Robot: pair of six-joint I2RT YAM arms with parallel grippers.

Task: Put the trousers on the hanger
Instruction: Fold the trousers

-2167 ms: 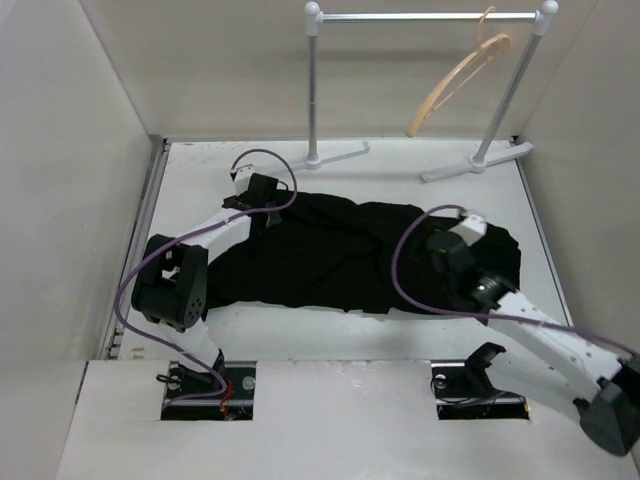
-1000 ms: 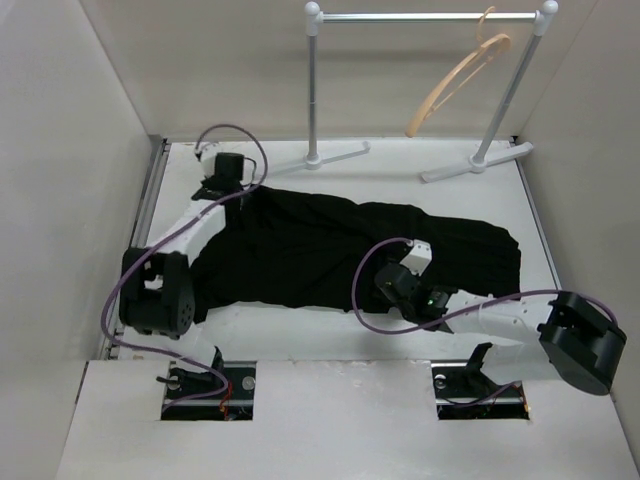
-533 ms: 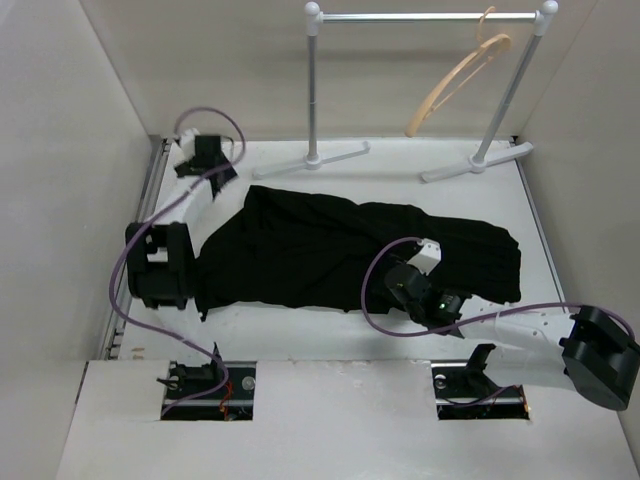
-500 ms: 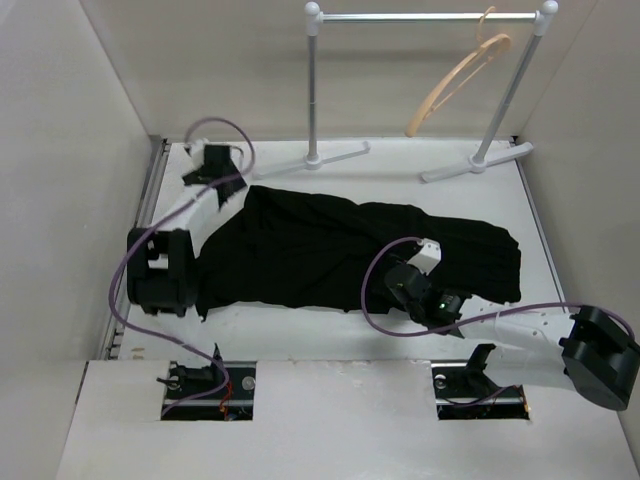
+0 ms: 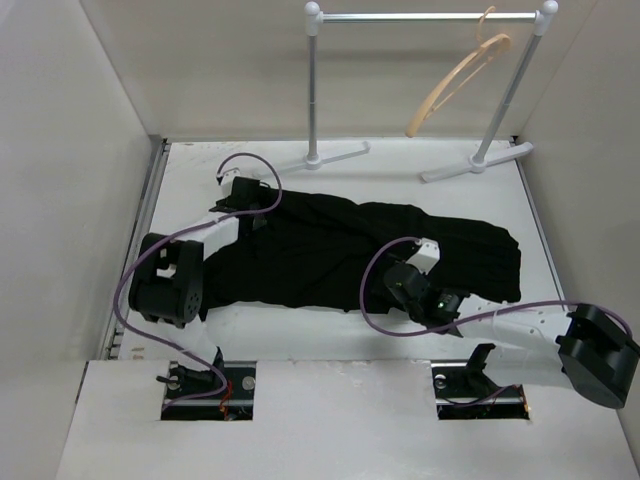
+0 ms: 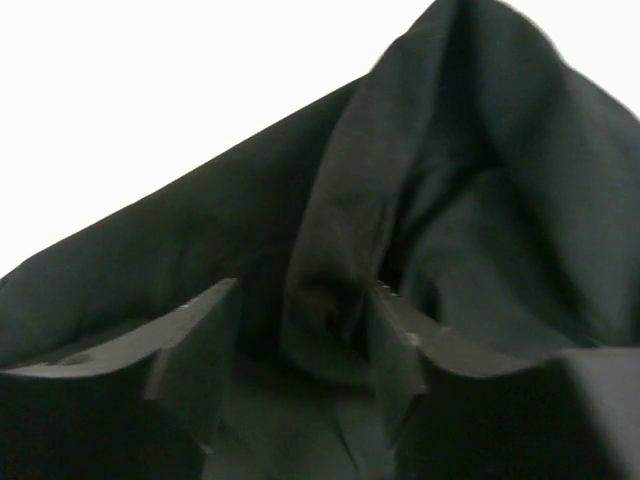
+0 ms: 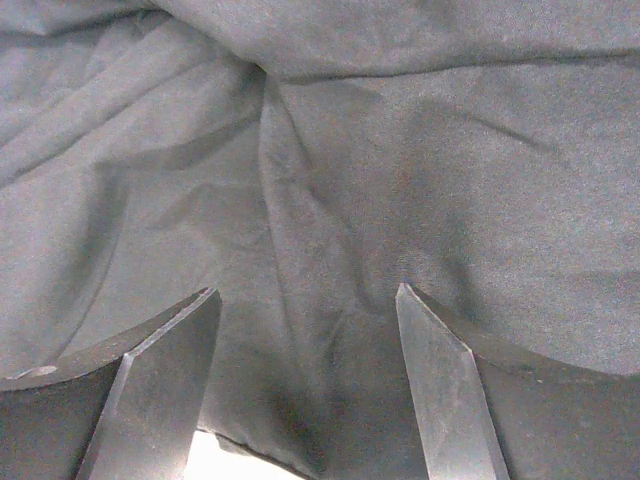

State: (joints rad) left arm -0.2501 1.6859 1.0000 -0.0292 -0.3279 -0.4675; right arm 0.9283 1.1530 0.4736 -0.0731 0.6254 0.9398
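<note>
The black trousers (image 5: 340, 250) lie spread across the table. The tan wooden hanger (image 5: 455, 85) hangs tilted on the white rail, far from both arms. My left gripper (image 5: 262, 198) is at the trousers' far left corner. In the left wrist view it (image 6: 300, 340) is open, with a raised fold of the trousers (image 6: 340, 240) between its fingers. My right gripper (image 5: 392, 288) is low over the trousers' near edge. In the right wrist view it (image 7: 310, 330) is wide open over flat cloth (image 7: 330, 150), holding nothing.
The white garment rail (image 5: 430, 16) stands at the back on two feet (image 5: 330, 155) (image 5: 475, 162). Tall walls close in the table on the left, right and back. A strip of bare white table (image 7: 225, 455) shows just past the cloth's edge.
My left gripper has swung from the far left back corner to the right, onto the trousers' far left corner. The right arm has come down toward the trousers' near edge.
</note>
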